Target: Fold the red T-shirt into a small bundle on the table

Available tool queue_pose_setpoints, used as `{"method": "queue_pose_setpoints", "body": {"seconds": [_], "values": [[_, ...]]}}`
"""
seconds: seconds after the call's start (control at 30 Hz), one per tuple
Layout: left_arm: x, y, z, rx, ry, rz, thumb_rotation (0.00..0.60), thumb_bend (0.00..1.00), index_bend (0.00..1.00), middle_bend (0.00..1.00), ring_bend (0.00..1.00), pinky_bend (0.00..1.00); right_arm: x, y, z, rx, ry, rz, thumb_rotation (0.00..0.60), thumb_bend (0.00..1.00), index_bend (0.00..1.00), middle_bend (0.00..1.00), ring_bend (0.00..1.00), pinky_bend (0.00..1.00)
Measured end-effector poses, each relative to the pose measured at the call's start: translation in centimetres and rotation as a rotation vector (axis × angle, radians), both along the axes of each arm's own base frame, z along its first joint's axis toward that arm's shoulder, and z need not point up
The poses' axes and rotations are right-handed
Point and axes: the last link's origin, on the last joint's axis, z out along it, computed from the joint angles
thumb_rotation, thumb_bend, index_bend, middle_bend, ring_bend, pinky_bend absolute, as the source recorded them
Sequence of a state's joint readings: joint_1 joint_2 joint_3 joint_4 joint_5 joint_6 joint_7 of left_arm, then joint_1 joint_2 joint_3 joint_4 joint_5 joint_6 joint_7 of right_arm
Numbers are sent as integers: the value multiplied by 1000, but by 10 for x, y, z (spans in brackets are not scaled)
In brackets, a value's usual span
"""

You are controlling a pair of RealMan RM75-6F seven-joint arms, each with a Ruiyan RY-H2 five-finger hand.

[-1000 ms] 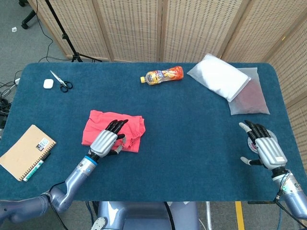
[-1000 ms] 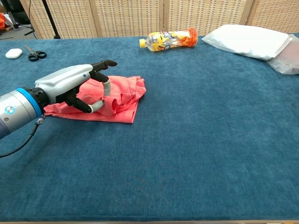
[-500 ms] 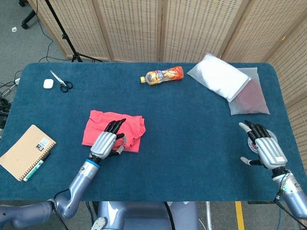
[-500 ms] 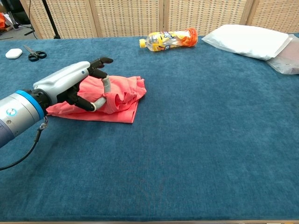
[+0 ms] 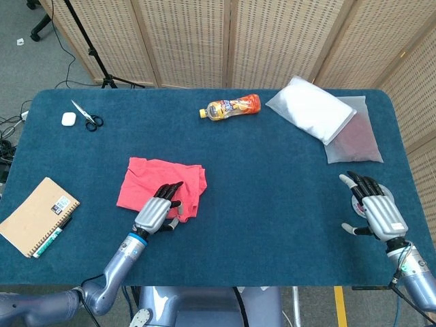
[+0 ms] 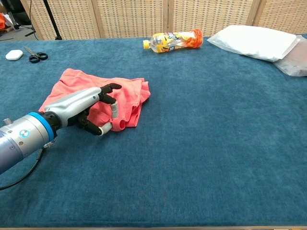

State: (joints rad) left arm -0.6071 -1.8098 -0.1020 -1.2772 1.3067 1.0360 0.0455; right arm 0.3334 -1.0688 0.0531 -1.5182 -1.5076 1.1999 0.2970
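Observation:
The red T-shirt (image 5: 160, 178) lies crumpled in a rough square on the blue table (image 5: 272, 177), left of centre; in the chest view the T-shirt (image 6: 132, 93) shows folds along its right side. My left hand (image 5: 158, 212) lies at the shirt's near edge with its fingers over the fabric. From the chest, the left hand (image 6: 91, 109) has fingers loosely curved, the thumb by the hem, and a fold of cloth pinched between thumb and index finger. My right hand (image 5: 373, 208) rests near the table's right front edge, fingers apart, holding nothing.
An orange drink bottle (image 5: 231, 107) lies at the back centre. A white bag (image 5: 310, 109) and a clear pouch (image 5: 354, 139) sit back right. Scissors (image 5: 87, 117) and a small white case (image 5: 67, 119) are back left. A notebook (image 5: 37, 214) lies front left.
My left hand has slid back toward me, from the middle of the shirt to its near edge. More of the shirt's left part shows now. The right hand has not moved.

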Motion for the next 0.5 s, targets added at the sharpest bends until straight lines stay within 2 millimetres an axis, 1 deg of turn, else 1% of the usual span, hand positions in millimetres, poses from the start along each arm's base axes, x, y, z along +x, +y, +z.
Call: {"method": "queue_pose_setpoints", "body": {"seconds": [0.07,0.1,0.13,0.17,0.2,0.23,0.27,0.3,0.37,0.43,0.5], "values": [[0,0,-1,-3,-3,0,600,472,643,0,0,0,0,0,0,0,0,0,600,184,0,0,0,0],[0,1,-1,-4,-5,-2,600,414,546,0,0,0,0,0,0,-1,0,0,600,183,0,0,0,0],[0,1,-1,-4,-7,-5,600,356,424,0,0,0,0,0,1,-2,0,0,600,183,0,0,0,0],[0,1,-1,-4,-10,-9,600,318,335,0,0,0,0,0,1,-2,-1,0,600,183,0,0,0,0],[0,1,0,-2,-13,-16,600,258,197,0,0,0,0,0,1,-3,-1,0,600,183,0,0,0,0],[1,1,0,1,-16,-22,600,200,87,0,0,0,0,0,1,-3,-1,-1,600,184,0,0,0,0],[1,1,1,3,-18,-29,600,161,37,0,0,0,0,0,1,-3,-1,-1,600,184,0,0,0,0],[1,1,2,7,-22,-38,600,102,2,0,0,0,0,0,1,-2,-1,-2,600,184,0,0,0,0],[0,0,4,9,-25,-50,600,23,0,0,0,0,0,0,1,-1,-1,-1,600,184,0,0,0,0],[-1,1,7,12,-24,-56,600,0,0,0,0,0,0,0,1,-1,0,0,600,184,0,0,0,0],[-1,2,11,15,-30,-60,600,0,0,0,0,0,0,0,1,-1,0,-1,600,184,0,0,0,0]]}}
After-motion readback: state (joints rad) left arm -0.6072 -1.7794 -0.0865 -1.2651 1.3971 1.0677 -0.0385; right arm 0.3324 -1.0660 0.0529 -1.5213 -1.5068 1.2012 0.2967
